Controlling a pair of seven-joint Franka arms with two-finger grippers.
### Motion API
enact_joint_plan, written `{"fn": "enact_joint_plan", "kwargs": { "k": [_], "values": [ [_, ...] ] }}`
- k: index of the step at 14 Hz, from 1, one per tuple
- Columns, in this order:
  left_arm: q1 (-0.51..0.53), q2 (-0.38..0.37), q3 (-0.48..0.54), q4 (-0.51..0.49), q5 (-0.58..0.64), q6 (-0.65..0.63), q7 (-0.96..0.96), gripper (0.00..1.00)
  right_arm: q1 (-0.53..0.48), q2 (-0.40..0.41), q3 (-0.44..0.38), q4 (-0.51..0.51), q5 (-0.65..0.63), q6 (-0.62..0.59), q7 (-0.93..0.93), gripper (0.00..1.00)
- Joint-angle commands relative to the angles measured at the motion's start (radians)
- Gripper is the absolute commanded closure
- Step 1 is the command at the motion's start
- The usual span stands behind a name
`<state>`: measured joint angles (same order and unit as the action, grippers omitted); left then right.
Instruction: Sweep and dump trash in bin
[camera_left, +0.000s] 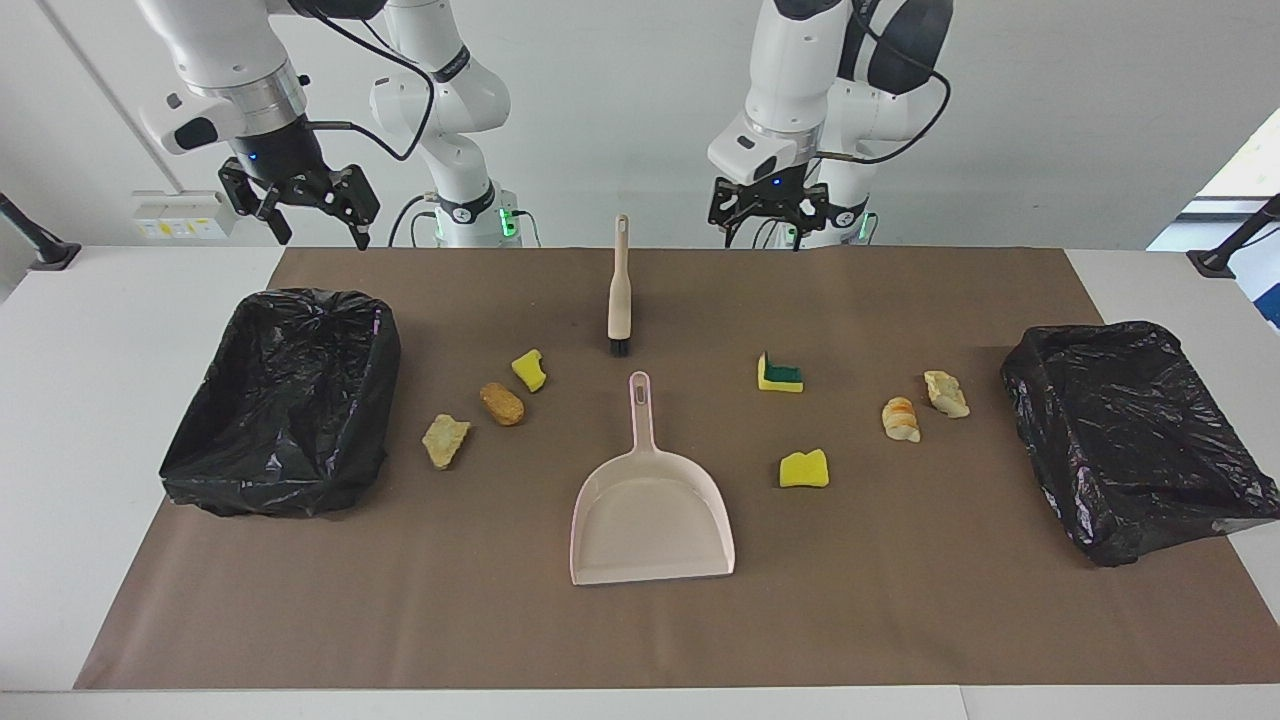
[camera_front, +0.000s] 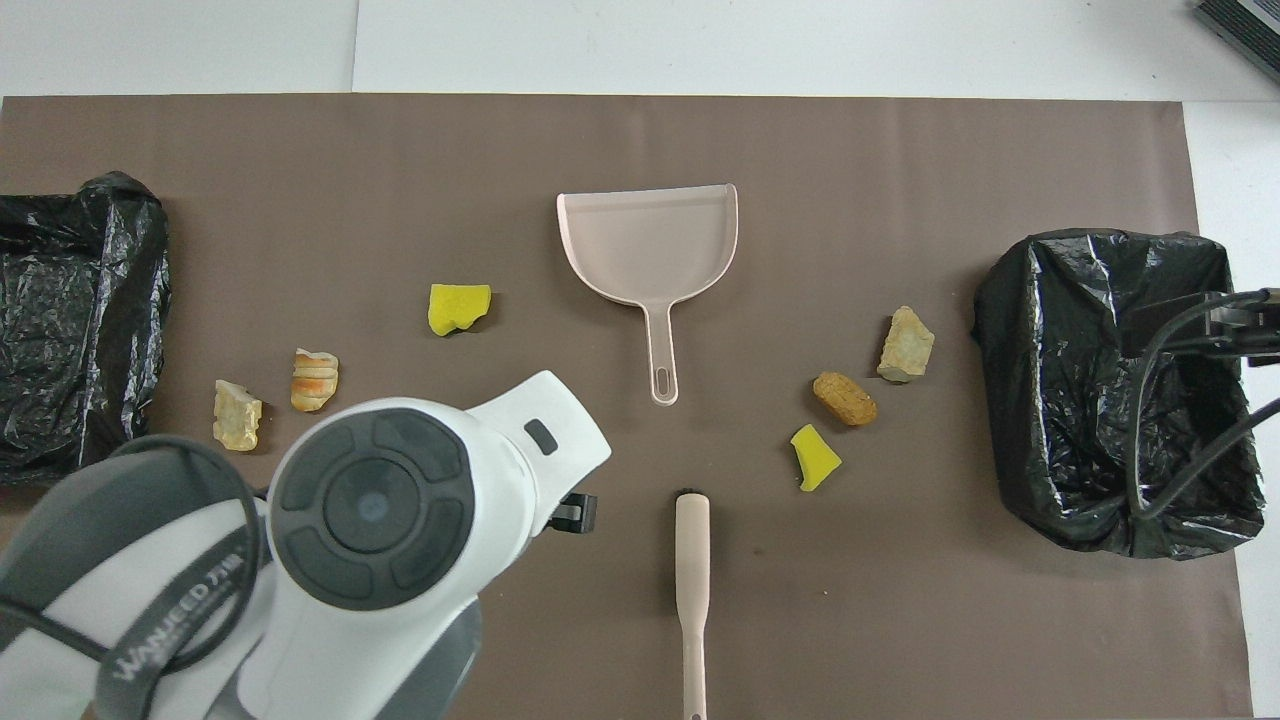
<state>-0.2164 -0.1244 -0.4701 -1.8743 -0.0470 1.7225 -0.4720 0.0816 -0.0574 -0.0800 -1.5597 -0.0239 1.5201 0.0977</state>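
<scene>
Left claw (camera_left: 766, 218): up in the air over the brown paper mat (camera_left: 900, 600), fingers spread, holding nothing. In the overhead view its arm covers the mat below it.

Right claw (camera_left: 312, 205): raised high above the black bag-lined bin (camera_left: 285, 400) at the right arm's end; fingers spread, empty.

Trash, 7 scraps, all lying loose on the mat:
- Under and toward the left claw's side: yellow sponge bit with a green face (camera_left: 779, 373), closest to that claw; plain yellow sponge bit (camera_left: 804, 469) farther out; striped tan bread-like chunk (camera_left: 900, 419) and pale tan chunk (camera_left: 946, 393), side by side toward the second black bag-lined bin (camera_left: 1135, 440) at the left arm's end.
- Toward the right claw's side: small yellow sponge wedge (camera_left: 529, 369), brown oblong chunk (camera_left: 501, 403), pale greenish-tan chunk (camera_left: 445, 440), in a slanting line running toward the bin under that claw.

Beige brush with black bristles (camera_left: 619, 290): flat on the mat between the 2 claws, closer to the left one. Beige plastic dustpan (camera_left: 650, 510): just past the bristles, handle pointing at them, apart.
</scene>
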Motion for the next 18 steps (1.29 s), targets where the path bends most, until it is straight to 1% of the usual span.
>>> {"fn": "enact_joint_plan", "kwargs": {
  "k": [1,3,5,8,9,11,13,15,16,17,18],
  "values": [
    [-0.099,-0.049,0.021,-0.112,-0.024,0.093,-0.068,0.00,-0.008,-0.009,-0.003,-0.006,0.022,0.014,-0.029,0.00],
    [-0.168,-0.040,0.019,-0.172,-0.025,0.190,-0.124,0.00,-0.008,-0.009,-0.003,-0.006,0.022,0.012,-0.029,0.00],
    [-0.253,-0.003,0.019,-0.215,-0.025,0.247,-0.209,0.00,-0.008,-0.009,-0.003,-0.006,0.022,0.014,-0.029,0.00],
    [-0.348,0.011,0.019,-0.296,-0.025,0.363,-0.285,0.00,-0.008,-0.009,-0.003,-0.006,0.022,0.014,-0.029,0.00],
    [-0.379,0.026,0.019,-0.319,-0.025,0.406,-0.312,0.00,-0.008,-0.009,-0.003,-0.006,0.022,0.014,-0.029,0.00],
    [-0.423,0.078,0.019,-0.330,-0.025,0.451,-0.338,0.00,-0.008,-0.009,-0.003,-0.006,0.022,0.014,-0.029,0.00],
    [-0.455,0.100,0.019,-0.336,-0.025,0.485,-0.370,0.00,-0.008,-0.009,-0.003,-0.006,0.022,0.014,-0.029,0.00],
    [-0.506,0.139,0.019,-0.351,-0.025,0.526,-0.422,0.00,-0.008,-0.009,-0.003,-0.006,0.022,0.014,-0.029,0.00],
    [-0.530,0.182,0.021,-0.356,-0.024,0.535,-0.456,0.12,-0.008,-0.009,-0.003,-0.006,0.021,0.006,-0.030,0.00],
    [-0.535,0.210,0.021,-0.358,-0.022,0.548,-0.471,0.13,-0.008,-0.016,-0.003,-0.009,0.016,-0.032,-0.032,0.00],
    [-0.537,0.212,0.021,-0.365,-0.022,0.551,-0.473,0.14,-0.008,-0.019,-0.003,-0.010,0.015,-0.055,-0.033,0.00]
  ]
}}
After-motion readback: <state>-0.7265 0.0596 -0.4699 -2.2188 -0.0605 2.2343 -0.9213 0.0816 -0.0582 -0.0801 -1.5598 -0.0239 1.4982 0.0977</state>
